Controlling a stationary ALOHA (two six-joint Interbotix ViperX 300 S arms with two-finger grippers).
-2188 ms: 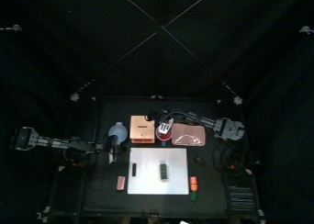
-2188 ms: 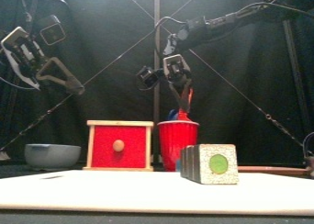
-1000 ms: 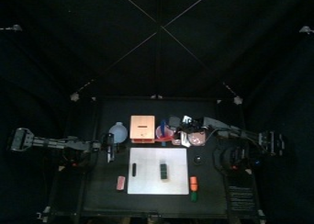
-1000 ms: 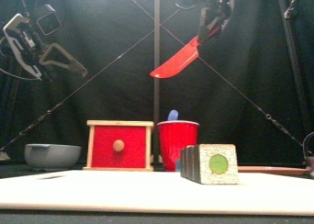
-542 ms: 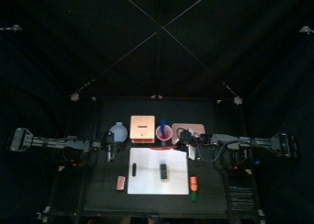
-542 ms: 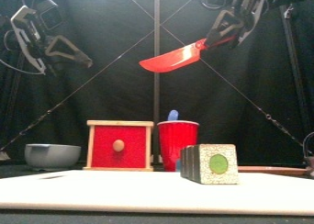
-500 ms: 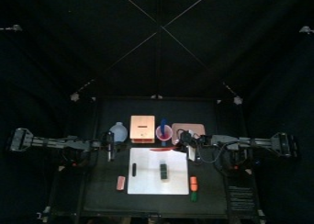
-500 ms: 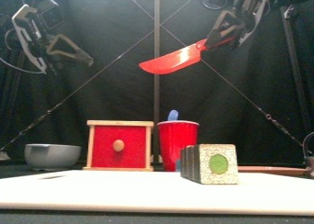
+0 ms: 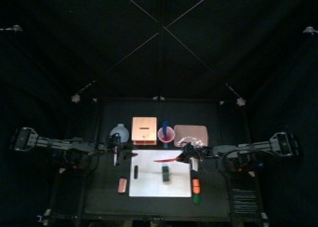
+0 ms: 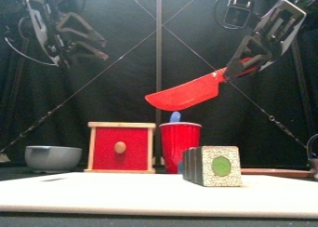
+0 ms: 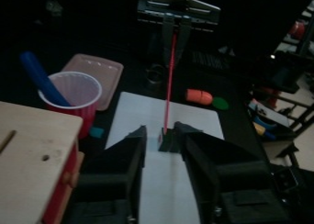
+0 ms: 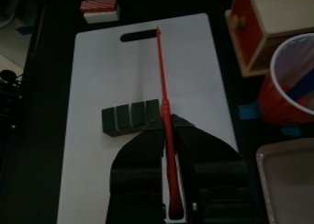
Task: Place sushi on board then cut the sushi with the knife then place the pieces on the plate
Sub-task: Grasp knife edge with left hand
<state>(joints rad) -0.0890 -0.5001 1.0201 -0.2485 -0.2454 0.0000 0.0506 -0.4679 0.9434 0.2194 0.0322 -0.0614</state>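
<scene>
Two arms hang over the table, and only one carries anything. The right gripper (image 10: 254, 60) comes in from the right and has its jaws closed tight on the handle of the red toy knife (image 10: 189, 89). The knife is up in the air, and its blade slants down toward the left, above the white cutting board. In the right wrist view the blade shows edge-on, passing beside the end of the sushi roll (image 10: 214, 166) without touching it.

The sushi roll lies near the middle of the white cutting board (image 9: 147, 162). Its dark green blocks are pressed together in one piece, and the end with a green centre faces the front.

The left gripper (image 10: 77, 37) is held high on the left side. Its jaws are spread apart and have nothing between them.

Behind the board stands a row of things. The blue-grey bowl (image 10: 52, 156) is farthest left. Next comes the pale wooden box (image 10: 121, 147) with its red drawer front, and then the red cup with the blue knife (image 10: 176, 116) standing in it. The pink tray (image 9: 192, 134) lies bare at the right end.

Several small toy foods lie just off the board. One pinkish piece (image 9: 122, 184) is at its left side, and an orange piece (image 9: 195, 185) and a green piece (image 9: 195, 197) are at its right.
</scene>
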